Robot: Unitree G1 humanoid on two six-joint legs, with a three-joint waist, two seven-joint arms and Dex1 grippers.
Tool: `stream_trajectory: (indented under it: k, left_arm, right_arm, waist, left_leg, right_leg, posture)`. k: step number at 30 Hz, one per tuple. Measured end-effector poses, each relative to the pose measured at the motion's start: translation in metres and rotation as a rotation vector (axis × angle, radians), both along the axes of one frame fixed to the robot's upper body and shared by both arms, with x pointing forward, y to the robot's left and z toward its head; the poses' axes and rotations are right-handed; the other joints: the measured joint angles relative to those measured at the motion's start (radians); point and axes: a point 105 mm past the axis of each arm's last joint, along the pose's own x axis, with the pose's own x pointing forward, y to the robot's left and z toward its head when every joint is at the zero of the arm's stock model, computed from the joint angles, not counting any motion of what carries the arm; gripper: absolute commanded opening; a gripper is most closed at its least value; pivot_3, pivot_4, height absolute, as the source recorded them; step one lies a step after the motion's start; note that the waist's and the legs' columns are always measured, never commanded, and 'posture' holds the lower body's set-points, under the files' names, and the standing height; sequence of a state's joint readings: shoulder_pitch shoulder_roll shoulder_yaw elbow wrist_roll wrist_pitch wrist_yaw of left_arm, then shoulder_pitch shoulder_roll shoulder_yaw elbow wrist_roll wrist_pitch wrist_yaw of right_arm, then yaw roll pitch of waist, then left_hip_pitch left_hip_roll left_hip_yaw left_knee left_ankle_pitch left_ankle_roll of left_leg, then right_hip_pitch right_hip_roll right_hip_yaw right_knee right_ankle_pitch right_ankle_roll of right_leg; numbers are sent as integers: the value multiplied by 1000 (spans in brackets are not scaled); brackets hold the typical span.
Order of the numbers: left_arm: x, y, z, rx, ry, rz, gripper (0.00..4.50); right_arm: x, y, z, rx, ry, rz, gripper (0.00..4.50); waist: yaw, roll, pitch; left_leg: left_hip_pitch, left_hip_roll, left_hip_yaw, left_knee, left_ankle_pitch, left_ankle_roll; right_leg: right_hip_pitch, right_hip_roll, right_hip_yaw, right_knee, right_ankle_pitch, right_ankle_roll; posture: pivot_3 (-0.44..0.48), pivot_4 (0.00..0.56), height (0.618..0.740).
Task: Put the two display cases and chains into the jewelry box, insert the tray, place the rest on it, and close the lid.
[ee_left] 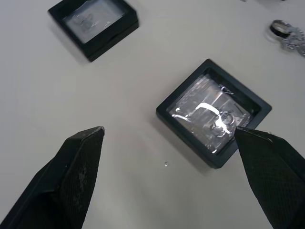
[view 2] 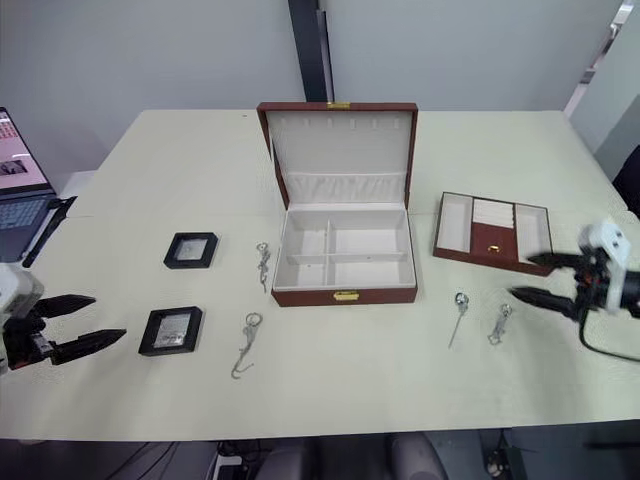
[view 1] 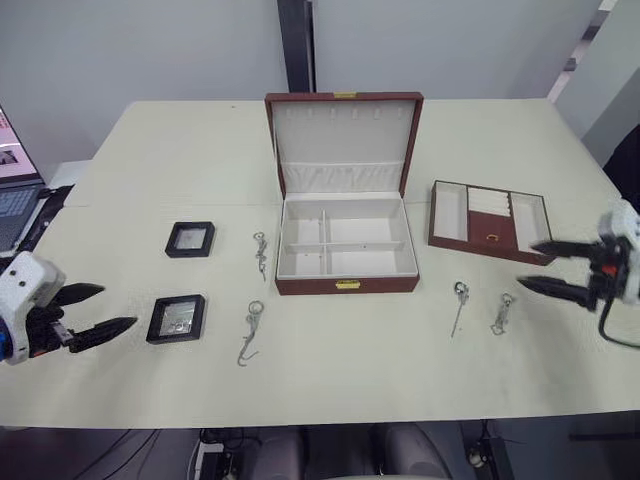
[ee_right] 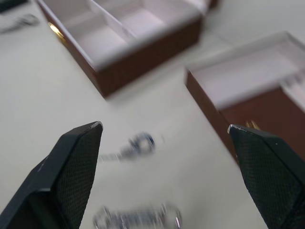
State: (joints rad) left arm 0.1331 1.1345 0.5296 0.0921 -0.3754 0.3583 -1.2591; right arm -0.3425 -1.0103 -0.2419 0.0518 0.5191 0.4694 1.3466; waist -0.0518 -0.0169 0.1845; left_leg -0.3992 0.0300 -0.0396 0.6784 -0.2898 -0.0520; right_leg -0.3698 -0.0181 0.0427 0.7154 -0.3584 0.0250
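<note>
Both hands — left hand (view 1: pixel 103 310), right hand (view 1: pixel 532 267) — apart, empty | cream table (view 1: pixel 150 160) | grey wall (view 1: pixel 130 50)

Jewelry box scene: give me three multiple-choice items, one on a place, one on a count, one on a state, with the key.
1. Where does the tray sit?
A. inside the jewelry box
B. on the table, on the robot's right of the box
C. in the right hand

2. How many black display cases lie on the table?
A. one
B. two
C. four

3. The jewelry box lid is
A. shut
B. raised open
C. detached, lying flat

Key: 1 B, the tray rests beside the box; 2 B, one case lies behind the other; 3 B, the lid stands upright behind empty compartments.
</note>
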Motion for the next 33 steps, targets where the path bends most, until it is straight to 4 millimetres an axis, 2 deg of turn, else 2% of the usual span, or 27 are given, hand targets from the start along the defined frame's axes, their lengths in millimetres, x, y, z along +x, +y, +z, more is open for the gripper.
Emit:
stream_trajectory:
  k: [2,4,7,11,14,23,27,33]
  left_arm:
    - [2,-8,4,36,26,-81,4500]
    - [2,-17,3,60,61,-157,4500]
    - [-3,-31,-7,102,134,-277,4500]
    - [-7,-41,-19,134,181,-365,4500]
    - [-10,-51,-30,185,212,-452,4500]
    - [-9,-51,-49,235,230,-484,4500]
    - [-7,-51,-50,236,216,-482,3647]
    - [-4,-47,-54,249,202,-462,1795]
  right_arm:
    - [-7,34,12,32,-26,135,4483]
    - [-18,64,14,59,-30,251,4483]
    - [-29,96,15,84,-57,356,4483]
    - [-41,111,17,69,-85,412,4483]
    - [-51,125,6,64,-67,458,4483]
    - [-58,126,-9,51,-48,450,4483]
    - [-56,126,-8,46,-61,439,4500]
    - [-54,124,-9,48,-60,425,4500]
  waist:
    - [1,0,0]
    - [1,0,0]
    - [4,0,0]
    - [8,0,0]
    - [11,0,0]
    - [13,0,0]
    - [14,0,0]
    - [13,0,0]
  left_leg:
    - [-1,0,-1,0,0,0]
    - [-1,-1,0,0,0,0]
    - [-2,-1,0,0,0,0]
    - [-1,-1,-1,0,0,0]
    - [-1,-1,0,0,0,0]
    - [-1,-1,0,0,0,0]
    - [-1,-1,0,0,0,0]
    - [-1,-1,0,0,0,0]
  right_leg:
    - [0,0,-1,-1,0,0]
    - [0,0,-1,-1,0,0]
    - [0,-1,0,-1,0,0]
    - [0,0,-1,-1,0,0]
    - [0,0,0,-1,0,0]
    - [-1,0,0,-1,0,0]
    - [-1,0,0,-1,0,0]
    - [-1,0,0,-1,0,0]
  posture:
    - [0,150,740]
    - [0,150,740]
    - [0,150,740]
    - [0,150,740]
    - [0,150,740]
    - [0,150,740]
    - [0,150,740]
    - [0,150,740]
